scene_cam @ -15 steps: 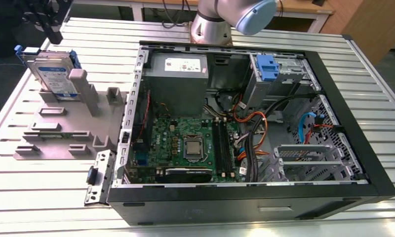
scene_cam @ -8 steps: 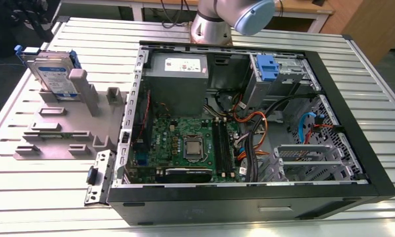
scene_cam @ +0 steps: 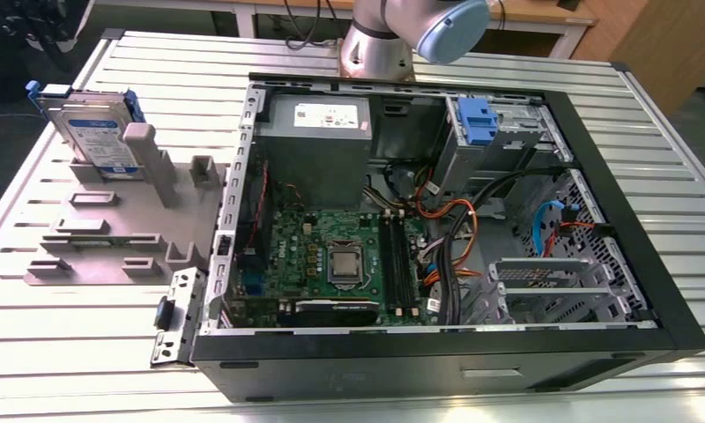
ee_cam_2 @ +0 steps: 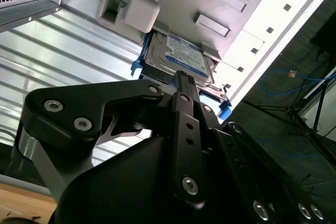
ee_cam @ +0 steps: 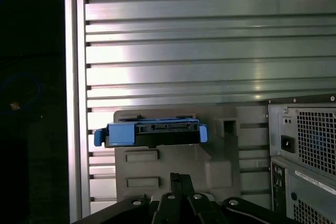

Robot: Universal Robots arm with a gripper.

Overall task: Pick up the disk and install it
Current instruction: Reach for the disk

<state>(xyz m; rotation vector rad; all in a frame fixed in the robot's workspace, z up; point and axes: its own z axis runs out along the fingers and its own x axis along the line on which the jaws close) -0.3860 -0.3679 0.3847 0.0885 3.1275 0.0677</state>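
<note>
Silver-metal and blue-framed, the disk (scene_cam: 98, 141) stands on edge in a slot of the grey plastic holder (scene_cam: 117, 238). The holder rests on the slatted aluminium surface (scene_cam: 70, 339) at the exterior view's left, just beside the open computer case (scene_cam: 447, 352). Nothing touches the disk, and no part of it has left the holder.

The arm (scene_cam: 382, 35) rises from behind the case. In the first wrist view the gripper (ee_cam: 181, 178) hangs above the holder, pointing toward the disk's upper edge and apart from it. Its fingers (ee_cam: 176, 182) look drawn together and hold nothing.

I judge the work to be at the approach to the pick-up, with the grasp not yet made and the install untouched. A grasp from here would call for the fingers to part enough to straddle the thin body of the disk. It would also call for lining up with the flat faces and for a straight descent, so that the blue frame does not catch on the slot walls. Inside the case, a bay near a blue bracket (scene_cam: 476, 119) sits at the far corner.
</note>
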